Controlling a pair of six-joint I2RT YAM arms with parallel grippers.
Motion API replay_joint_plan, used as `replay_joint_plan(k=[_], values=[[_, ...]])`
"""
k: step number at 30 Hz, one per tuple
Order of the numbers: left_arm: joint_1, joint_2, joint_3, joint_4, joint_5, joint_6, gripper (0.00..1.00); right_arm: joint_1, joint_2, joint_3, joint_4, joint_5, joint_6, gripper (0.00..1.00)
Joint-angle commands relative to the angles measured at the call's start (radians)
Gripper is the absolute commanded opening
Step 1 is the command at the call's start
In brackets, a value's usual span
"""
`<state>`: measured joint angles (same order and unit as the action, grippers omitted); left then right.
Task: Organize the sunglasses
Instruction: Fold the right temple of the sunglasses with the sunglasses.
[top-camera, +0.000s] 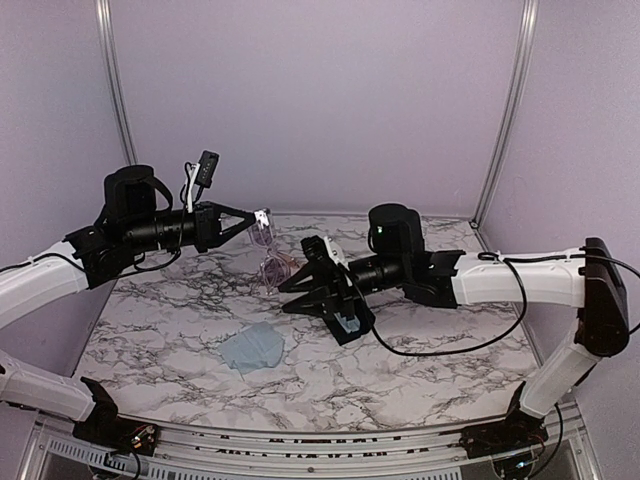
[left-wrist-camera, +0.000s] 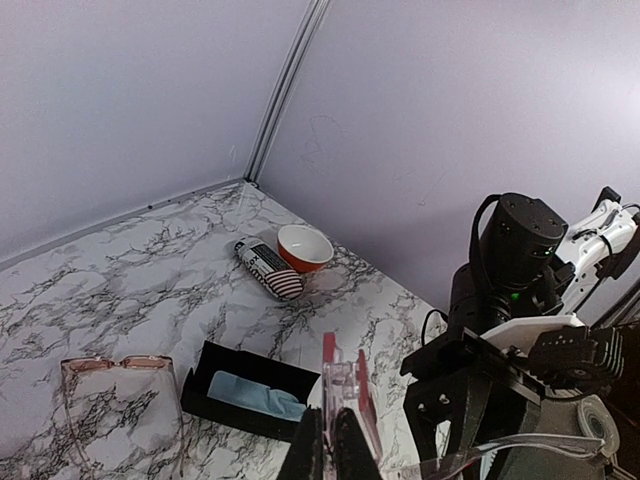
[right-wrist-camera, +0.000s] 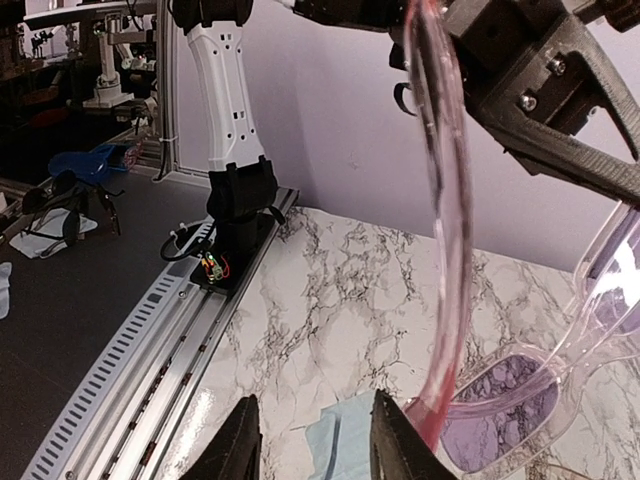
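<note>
My left gripper (top-camera: 252, 222) is shut on the clear pale-lilac sunglasses (top-camera: 264, 236) and holds them in the air over the back middle of the table. In the left wrist view the shut fingers (left-wrist-camera: 334, 445) pinch the frame (left-wrist-camera: 347, 385) near its red-tipped arms. The right wrist view shows this pair hanging, with purple lenses (right-wrist-camera: 500, 420). The wire-framed pair with pinkish lenses (left-wrist-camera: 118, 400) lies on the table just below (top-camera: 278, 270). My right gripper (right-wrist-camera: 315, 450) is open and empty, well above the table (top-camera: 318, 300), right of both pairs.
An open black case (left-wrist-camera: 250, 395) with a blue cloth inside lies beside the wire-framed pair, under my right gripper (top-camera: 350, 325). A loose light-blue cloth (top-camera: 254, 348) lies front of centre. A stars-and-stripes case (left-wrist-camera: 268, 268) and a red bowl (left-wrist-camera: 305, 246) sit near the back right corner.
</note>
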<state>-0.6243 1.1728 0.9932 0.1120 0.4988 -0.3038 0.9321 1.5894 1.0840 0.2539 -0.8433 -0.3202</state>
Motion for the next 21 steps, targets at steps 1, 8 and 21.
replay_joint_plan(k=[1, 8, 21], values=[[0.005, -0.006, -0.014, 0.06, 0.044, -0.011, 0.0, 0.008, 0.013, 0.053, 0.018, 0.018, 0.006, 0.38], [0.005, -0.008, -0.017, 0.068, 0.069, -0.017, 0.0, 0.008, 0.023, 0.066, 0.018, 0.019, 0.002, 0.42], [0.004, -0.004, -0.016, 0.072, 0.101, -0.023, 0.0, -0.004, 0.042, 0.107, 0.014, 0.028, 0.013, 0.51]])
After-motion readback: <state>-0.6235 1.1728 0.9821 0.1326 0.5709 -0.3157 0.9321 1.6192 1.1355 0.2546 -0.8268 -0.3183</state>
